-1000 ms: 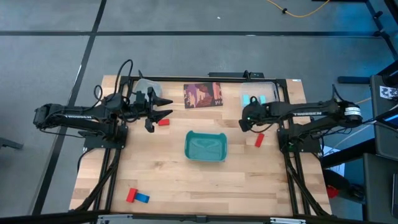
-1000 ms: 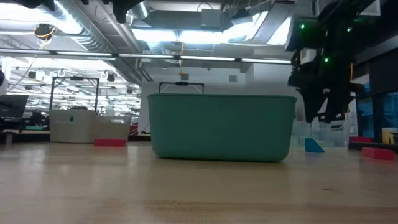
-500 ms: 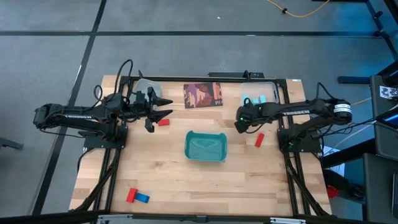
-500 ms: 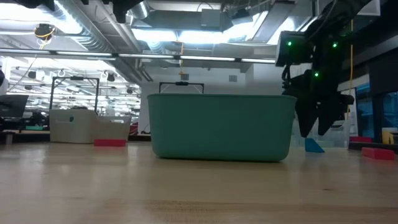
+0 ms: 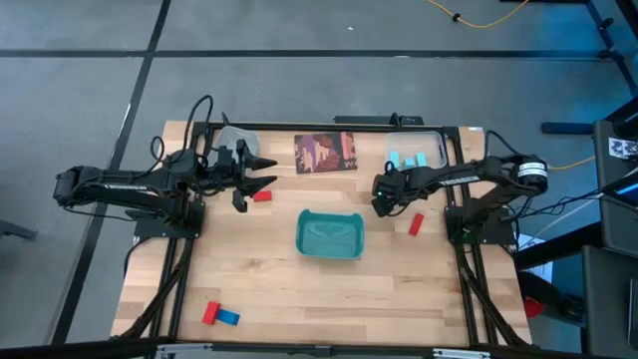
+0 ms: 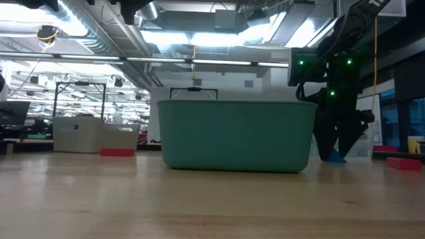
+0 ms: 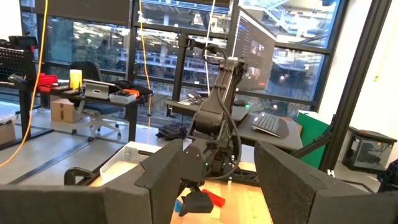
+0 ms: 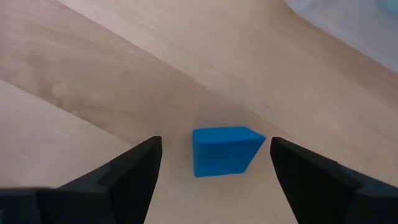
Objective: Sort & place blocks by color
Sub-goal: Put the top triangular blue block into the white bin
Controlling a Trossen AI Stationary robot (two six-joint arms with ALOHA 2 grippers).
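Between the right gripper's spread fingers, small blue block, wedge-faced, on wood

Right arm stretched in from the right edge toward table centre, wrist pitched down. Right gripper low, fingertips at or just above the surface, can't tell which. Fingers spread wide, nothing between them gripped. Left arm reaches in from the left edge, roughly level. Left gripper above the surface, jaws apart, empty.
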